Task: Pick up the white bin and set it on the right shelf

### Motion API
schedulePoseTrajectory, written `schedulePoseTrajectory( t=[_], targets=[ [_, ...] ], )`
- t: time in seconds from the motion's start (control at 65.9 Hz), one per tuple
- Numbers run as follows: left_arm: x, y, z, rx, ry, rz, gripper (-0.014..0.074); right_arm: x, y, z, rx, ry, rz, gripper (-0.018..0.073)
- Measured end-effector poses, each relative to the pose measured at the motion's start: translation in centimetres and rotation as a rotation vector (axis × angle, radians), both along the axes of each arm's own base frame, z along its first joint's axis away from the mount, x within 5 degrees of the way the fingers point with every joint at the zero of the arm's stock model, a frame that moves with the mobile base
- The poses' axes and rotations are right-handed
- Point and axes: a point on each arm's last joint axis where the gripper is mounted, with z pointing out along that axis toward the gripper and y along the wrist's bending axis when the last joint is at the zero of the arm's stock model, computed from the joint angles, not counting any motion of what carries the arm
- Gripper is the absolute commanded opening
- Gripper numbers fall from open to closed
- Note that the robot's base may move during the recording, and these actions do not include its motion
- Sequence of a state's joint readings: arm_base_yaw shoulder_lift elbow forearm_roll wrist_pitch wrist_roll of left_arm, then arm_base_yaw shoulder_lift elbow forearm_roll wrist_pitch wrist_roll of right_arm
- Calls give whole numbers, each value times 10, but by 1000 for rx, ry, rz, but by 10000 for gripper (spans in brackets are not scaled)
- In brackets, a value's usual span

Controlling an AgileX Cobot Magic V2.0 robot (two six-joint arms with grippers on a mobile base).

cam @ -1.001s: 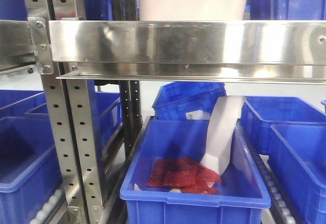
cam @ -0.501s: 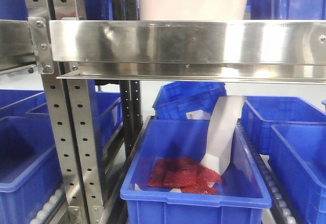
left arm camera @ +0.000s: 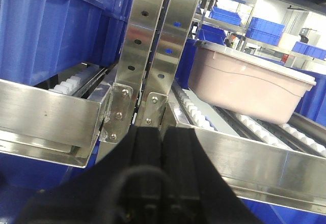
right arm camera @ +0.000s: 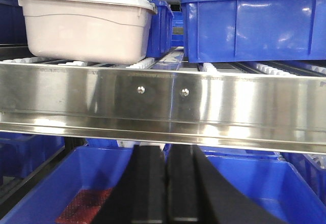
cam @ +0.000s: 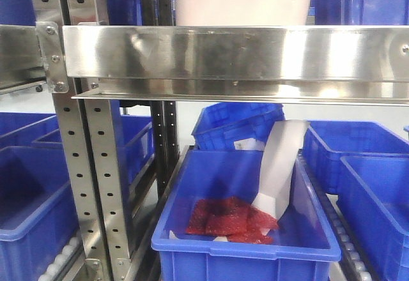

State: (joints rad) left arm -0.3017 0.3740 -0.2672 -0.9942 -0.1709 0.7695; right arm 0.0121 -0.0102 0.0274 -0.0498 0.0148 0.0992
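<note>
The white bin (cam: 243, 0) is a pinkish-white tub standing on the roller track of the right shelf (cam: 236, 54), behind its shiny front rail. It shows in the left wrist view (left arm camera: 244, 84) to the right of the perforated posts, and in the right wrist view (right arm camera: 84, 25) at upper left above the rail (right arm camera: 163, 102). My left gripper (left arm camera: 162, 132) is shut and empty, just in front of the post brackets. My right gripper (right arm camera: 167, 155) is shut and empty, below the rail. Neither gripper touches the bin.
Perforated steel posts (cam: 89, 166) stand left of the shelf. Blue crates (right arm camera: 254, 25) stand beside the bin on the shelf. Below, a blue crate (cam: 246, 230) holds red packets (cam: 230, 217) and a white bag (cam: 278, 169). More blue crates stand left and right.
</note>
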Motion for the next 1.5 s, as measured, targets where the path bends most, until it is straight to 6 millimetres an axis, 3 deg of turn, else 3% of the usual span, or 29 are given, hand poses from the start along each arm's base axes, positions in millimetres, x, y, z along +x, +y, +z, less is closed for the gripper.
schedulePoseTrajectory(
  t=[1.502],
  targets=[
    [1, 4, -3, -9, -10, 40, -117, 0, 0, 0, 2, -1, 2, 55]
  ],
)
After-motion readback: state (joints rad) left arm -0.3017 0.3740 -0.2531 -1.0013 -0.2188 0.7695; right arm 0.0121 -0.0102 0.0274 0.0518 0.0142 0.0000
